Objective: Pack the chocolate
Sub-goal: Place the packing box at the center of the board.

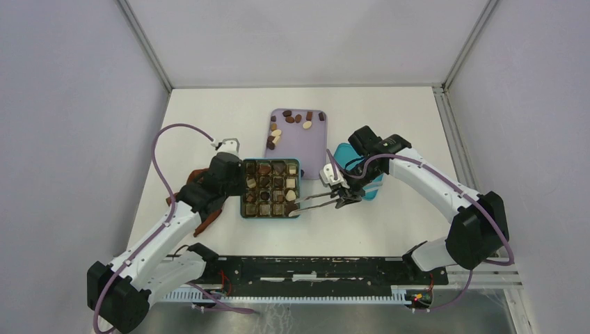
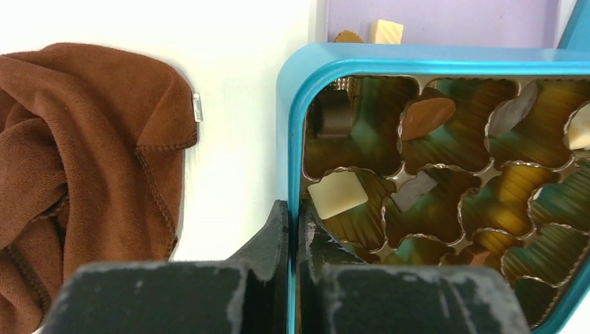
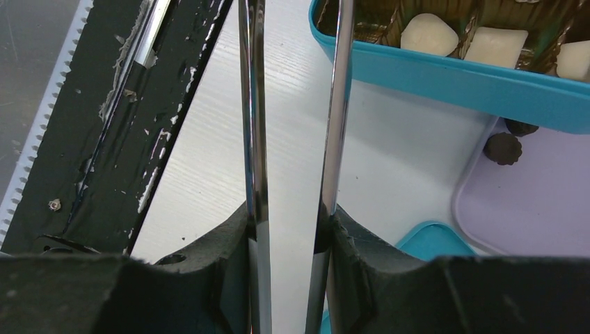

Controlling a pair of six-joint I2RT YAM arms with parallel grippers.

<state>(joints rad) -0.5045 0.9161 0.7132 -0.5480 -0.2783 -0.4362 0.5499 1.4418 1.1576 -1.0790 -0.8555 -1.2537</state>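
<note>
Chocolate [image 2: 337,195] is being placed, I judge: the right gripper [image 3: 288,219] grasps metal tongs [image 1: 313,200] with a dark piece between the tips, over a corner cell of the teal box [image 2: 417,61], while the left gripper [image 2: 293,221] is clenched on the box wall. Next the tongs must set that piece down in the box.

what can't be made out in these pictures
- tongs: tips cut off by the top edge in the right wrist view; overhead too small to tell just how they grip the piece
- brown cloth: overhead, mostly hidden under the left arm
- teal lid: overhead, partly under the right arm
</note>
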